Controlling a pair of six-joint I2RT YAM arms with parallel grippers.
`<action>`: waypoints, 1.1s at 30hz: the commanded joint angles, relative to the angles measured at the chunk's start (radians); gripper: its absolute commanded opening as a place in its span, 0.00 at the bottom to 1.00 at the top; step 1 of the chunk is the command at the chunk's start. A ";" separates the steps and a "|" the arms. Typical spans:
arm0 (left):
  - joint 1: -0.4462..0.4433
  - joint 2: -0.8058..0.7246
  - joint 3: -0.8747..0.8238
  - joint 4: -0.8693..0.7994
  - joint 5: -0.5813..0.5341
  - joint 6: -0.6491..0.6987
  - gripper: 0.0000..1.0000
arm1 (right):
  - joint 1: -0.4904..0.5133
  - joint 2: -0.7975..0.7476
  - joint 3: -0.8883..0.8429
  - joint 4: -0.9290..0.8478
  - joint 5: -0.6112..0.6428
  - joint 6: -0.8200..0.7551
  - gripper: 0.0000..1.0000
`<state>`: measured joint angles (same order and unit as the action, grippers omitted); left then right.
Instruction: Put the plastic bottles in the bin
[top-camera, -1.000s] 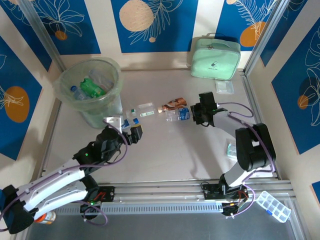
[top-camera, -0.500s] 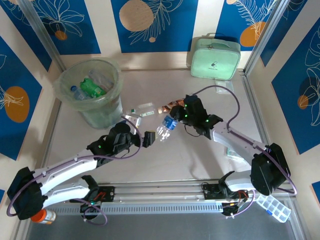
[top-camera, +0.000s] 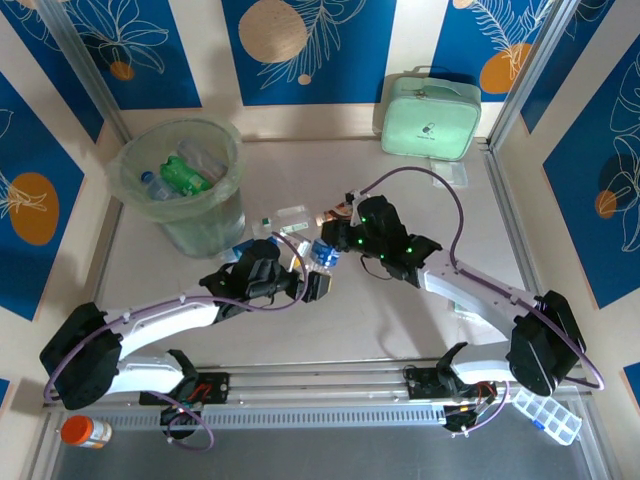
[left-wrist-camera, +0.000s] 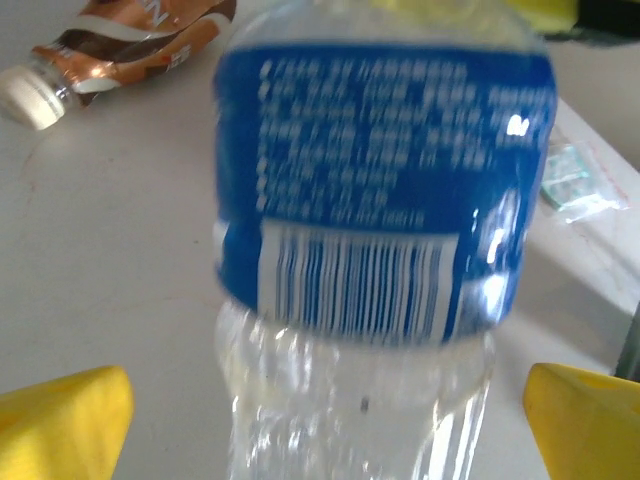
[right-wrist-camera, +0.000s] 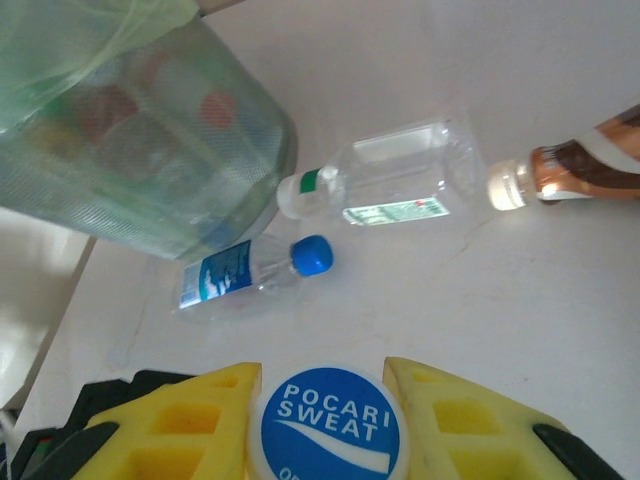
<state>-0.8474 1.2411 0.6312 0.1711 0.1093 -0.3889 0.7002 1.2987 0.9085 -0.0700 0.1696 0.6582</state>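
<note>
Right gripper (right-wrist-camera: 322, 375) pinched held bottle (left-wrist-camera: 385, 190) at cap end, mid-table, off surface; left gripper (left-wrist-camera: 325, 400) spread, fingers flanking bottle's body, apart from it; loose bottle (right-wrist-camera: 250, 270) lay just beside bin (right-wrist-camera: 150, 180).

Bright, even light — left wrist view blurred.

Outside the bin (top-camera: 205, 228), that's four: blue-labelled bottle (left-wrist-camera: 380, 200), white-capped bottle (right-wrist-camera: 390, 180), blue-capped bottle (right-wrist-camera: 255, 270), brown-labelled bottle (right-wrist-camera: 585, 165). Inside it I count one green bottle (top-camera: 185, 176) and one clear bottle (top-camera: 155, 186), the rest too blurred. One mint-green case (top-camera: 430, 115), one orange-capped jar (top-camera: 82, 431), one compartment box (top-camera: 547, 410).
</note>
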 joint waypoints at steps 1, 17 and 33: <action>-0.004 -0.004 0.023 0.050 0.026 0.016 0.98 | 0.013 -0.018 0.012 0.006 -0.065 0.008 0.00; -0.003 0.006 0.027 0.067 0.075 0.022 0.61 | 0.001 -0.090 -0.139 0.197 -0.132 0.003 0.00; -0.002 -0.074 0.001 0.036 -0.053 -0.029 0.48 | 0.064 -0.297 -0.247 0.168 0.281 0.108 0.73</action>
<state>-0.8494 1.2095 0.6331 0.2012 0.1005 -0.3916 0.7464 1.0817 0.6899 0.0959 0.2798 0.7338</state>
